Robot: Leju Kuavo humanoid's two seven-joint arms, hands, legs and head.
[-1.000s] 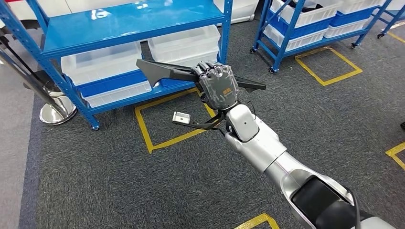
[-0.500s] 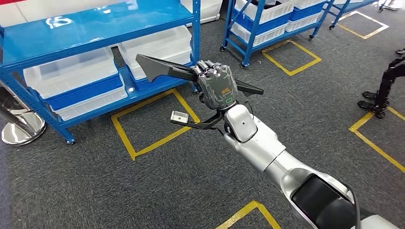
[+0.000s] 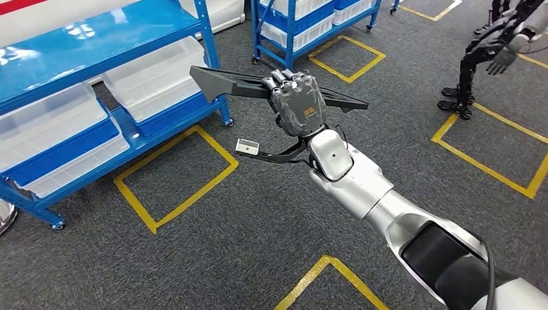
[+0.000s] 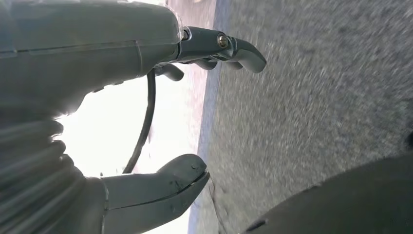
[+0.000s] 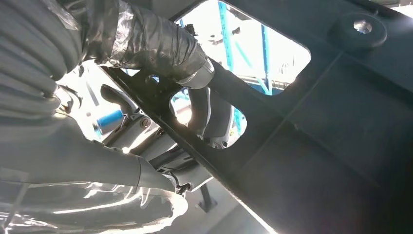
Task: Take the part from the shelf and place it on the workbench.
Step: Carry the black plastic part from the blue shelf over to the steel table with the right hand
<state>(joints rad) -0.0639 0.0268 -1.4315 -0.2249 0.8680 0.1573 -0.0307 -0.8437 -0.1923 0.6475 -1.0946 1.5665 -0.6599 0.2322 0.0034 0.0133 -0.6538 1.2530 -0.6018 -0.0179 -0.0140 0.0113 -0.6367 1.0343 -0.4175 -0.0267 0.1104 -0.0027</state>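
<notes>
A warehouse-style robot test floor.
Blue steel shelf racks hold white bins; yellow tape squares mark the grey carpet.

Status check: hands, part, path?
Right hand grips the dark part, off the shelf. Left hand holds nothing, fingers apart. No workbench in view; another robot stands ahead right.

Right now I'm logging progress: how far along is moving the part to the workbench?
Done: the dark part is off the blue shelf. In hand: the right hand grips it above the carpet; the left hand holds nothing. Left: setting it on the workbench.
</notes>
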